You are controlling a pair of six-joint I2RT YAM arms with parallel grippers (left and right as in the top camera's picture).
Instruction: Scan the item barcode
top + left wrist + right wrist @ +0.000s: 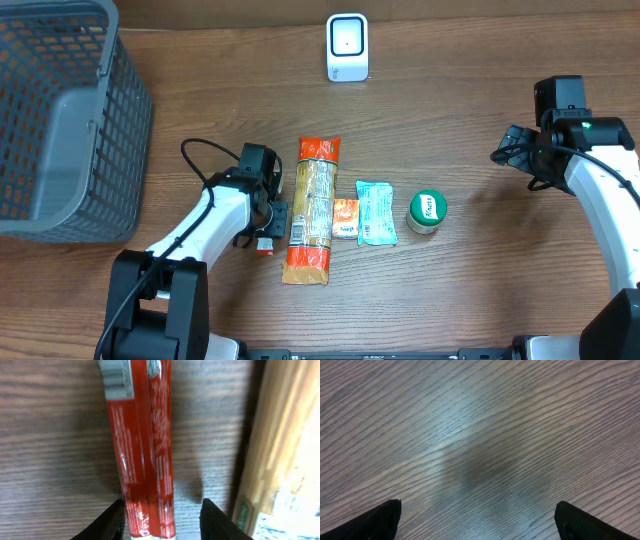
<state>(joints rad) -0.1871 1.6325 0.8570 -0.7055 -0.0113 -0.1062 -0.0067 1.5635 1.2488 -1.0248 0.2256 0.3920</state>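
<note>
Red packet (142,450) lies just beside the long pack (312,210).

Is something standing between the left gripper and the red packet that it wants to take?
Nothing visible does. The red packet lies between the open fingers of the left gripper. The long package lies close beside them, not between.

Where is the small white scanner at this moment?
In the overhead view the white scanner stands at the far middle of the table, beyond the long orange packet and right of the grey basket.
</note>
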